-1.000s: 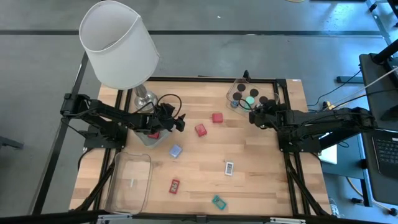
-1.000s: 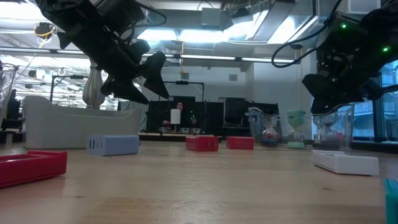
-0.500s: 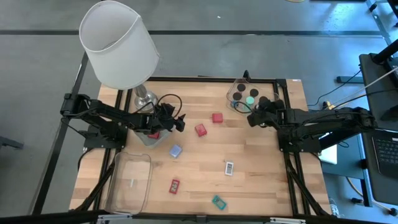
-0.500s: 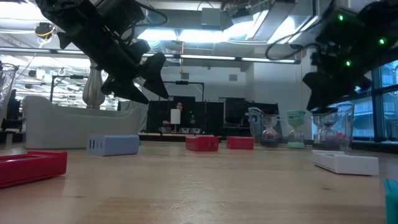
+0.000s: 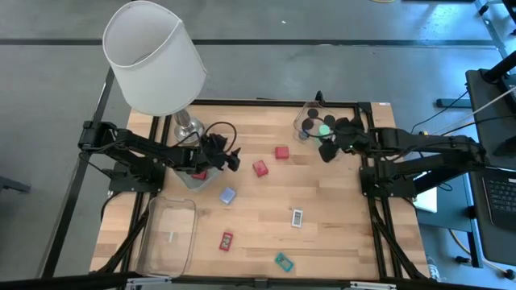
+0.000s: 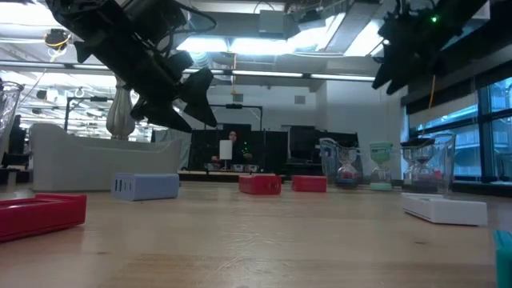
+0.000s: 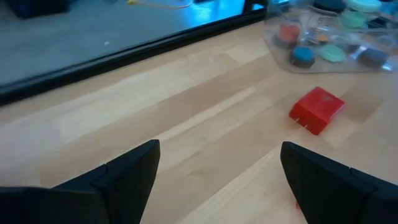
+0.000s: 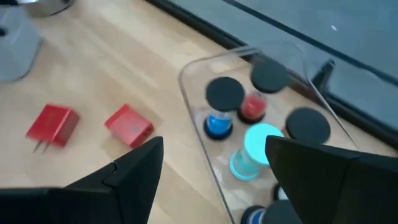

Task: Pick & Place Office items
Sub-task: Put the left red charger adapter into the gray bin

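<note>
My right end effector (image 5: 327,147): open, empty, above tray (image 5: 306,115) | red block (image 5: 281,152) nearest, probably next, toward my left arm.

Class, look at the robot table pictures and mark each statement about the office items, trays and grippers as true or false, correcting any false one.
1. The clear tray at the far right corner holds round caps. True.
2. The right gripper is shut on a red block. False: its fingers stand apart with nothing between them, beside that tray.
3. Two red blocks lie on the wood near the table's middle. True.
4. The near-left tray is piled full of red blocks. False: no red block lies in it.
5. The left gripper is open. True.
6. The white-labelled piece lies inside the far tray. False: it lies on the bare wood.
</note>
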You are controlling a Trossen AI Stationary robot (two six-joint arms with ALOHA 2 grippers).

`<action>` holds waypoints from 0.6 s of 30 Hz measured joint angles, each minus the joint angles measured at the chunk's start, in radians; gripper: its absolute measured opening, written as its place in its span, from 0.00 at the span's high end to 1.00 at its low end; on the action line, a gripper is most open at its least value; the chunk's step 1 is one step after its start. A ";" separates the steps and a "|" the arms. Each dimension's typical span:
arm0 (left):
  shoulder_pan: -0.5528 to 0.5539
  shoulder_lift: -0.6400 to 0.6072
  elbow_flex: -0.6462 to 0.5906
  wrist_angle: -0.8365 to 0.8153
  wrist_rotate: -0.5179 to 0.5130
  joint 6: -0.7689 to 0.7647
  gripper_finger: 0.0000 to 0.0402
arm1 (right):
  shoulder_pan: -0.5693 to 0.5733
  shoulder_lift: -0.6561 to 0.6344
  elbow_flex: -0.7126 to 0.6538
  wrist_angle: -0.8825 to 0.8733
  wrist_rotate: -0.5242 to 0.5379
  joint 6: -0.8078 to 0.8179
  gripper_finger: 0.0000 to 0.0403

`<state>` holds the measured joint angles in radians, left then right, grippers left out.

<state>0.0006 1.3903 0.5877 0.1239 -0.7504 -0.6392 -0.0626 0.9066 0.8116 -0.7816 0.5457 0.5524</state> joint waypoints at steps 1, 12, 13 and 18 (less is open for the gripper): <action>0.000 0.000 0.000 0.018 0.011 0.033 0.18 | 0.004 0.000 0.004 -0.001 -0.009 -0.024 0.29; -0.001 0.000 0.000 0.345 0.393 0.563 0.18 | 0.014 0.000 0.007 -0.029 -0.015 -0.199 0.29; 0.000 0.000 0.000 0.368 0.394 0.589 0.18 | 0.014 0.000 0.007 -0.029 -0.014 -0.210 0.29; 0.000 0.019 0.000 0.388 0.429 0.657 0.18 | 0.014 0.000 0.007 -0.027 -0.013 -0.247 0.29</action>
<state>0.0009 1.4089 0.5880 0.5115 -0.3211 0.0181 -0.0486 0.9066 0.8188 -0.8089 0.5330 0.3050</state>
